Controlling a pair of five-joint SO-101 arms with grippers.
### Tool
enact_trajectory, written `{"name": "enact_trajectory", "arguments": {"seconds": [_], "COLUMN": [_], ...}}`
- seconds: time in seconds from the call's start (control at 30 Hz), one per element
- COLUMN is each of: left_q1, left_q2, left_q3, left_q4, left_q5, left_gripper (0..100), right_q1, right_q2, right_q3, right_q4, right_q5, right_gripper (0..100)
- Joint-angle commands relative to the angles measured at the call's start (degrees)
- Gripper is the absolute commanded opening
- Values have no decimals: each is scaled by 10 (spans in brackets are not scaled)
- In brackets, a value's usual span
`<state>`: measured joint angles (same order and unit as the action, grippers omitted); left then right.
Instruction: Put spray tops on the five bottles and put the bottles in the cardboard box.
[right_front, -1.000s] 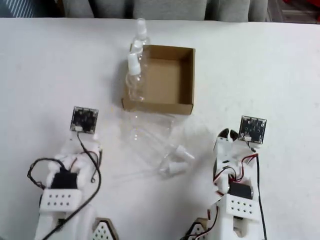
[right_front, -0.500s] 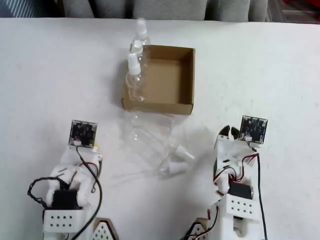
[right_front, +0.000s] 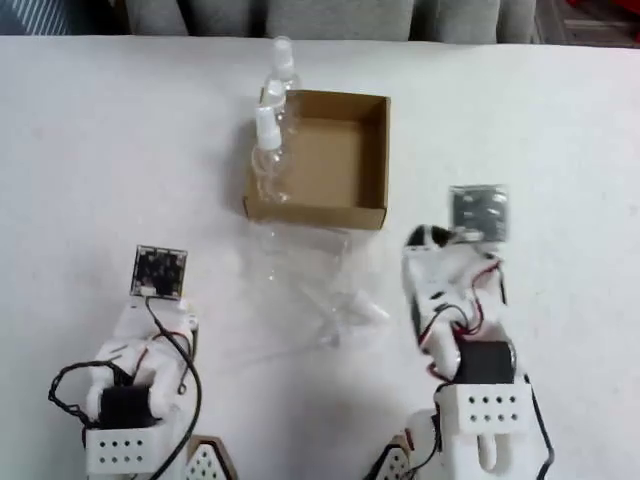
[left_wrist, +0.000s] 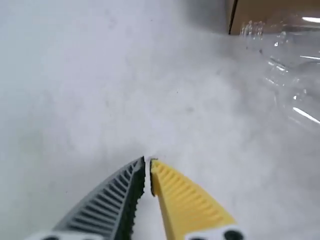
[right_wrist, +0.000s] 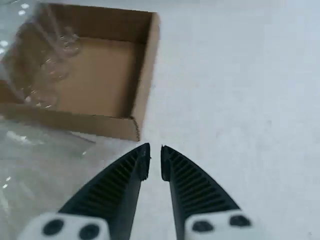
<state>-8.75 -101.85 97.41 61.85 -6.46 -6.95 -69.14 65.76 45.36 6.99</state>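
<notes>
Left gripper (left_wrist: 148, 162) & right gripper (right_wrist: 155, 150) are each closed to a thin slit, empty, over the bare table (right_front: 560, 130). Btwn them, just before the cardboard box (right_front: 378, 160), clear bottles (right_front: 300, 262) lie flat w/ spray tops (right_front: 350, 318) at their near ends; capped bottles (right_front: 268, 150) stand along the box's left side. We judge the bottles light, thin-walled & slippery, so take them at the neck.
</notes>
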Motion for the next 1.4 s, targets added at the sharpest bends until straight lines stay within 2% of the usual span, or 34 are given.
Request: {"name": "enact_trajectory", "arguments": {"seconds": [0.0,0.23,0.4,0.8,0.97,1.1,1.3,1.37], "left_q1": [-7,-7,-7,-15,-15,-15,-15,-15], "left_q2": [-10,-10,-10,-10,-10,-10,-10,-10], "left_q3": [-3,-3,-3,-3,-3,-3,-3,-3], "left_q4": [3,3,3,2,2,1,-1,-1], "left_q5": [-7,-7,-7,-7,-7,-7,-7,-7], "left_gripper": [27,27,27,27,27,27,27,27], "right_q1": [-96,-225,-276,-324,-369,-372,-371,-371], "right_q2": [-1,23,163,478,547,582,622,641], "right_q3": [-77,-127,-211,-421,-459,-490,-517,-534], "right_q4": [79,162,225,331,330,313,305,305], "right_q5": [63,76,76,90,128,132,132,132], "right_gripper": [16,16,17,19,19,20,177,182]}}
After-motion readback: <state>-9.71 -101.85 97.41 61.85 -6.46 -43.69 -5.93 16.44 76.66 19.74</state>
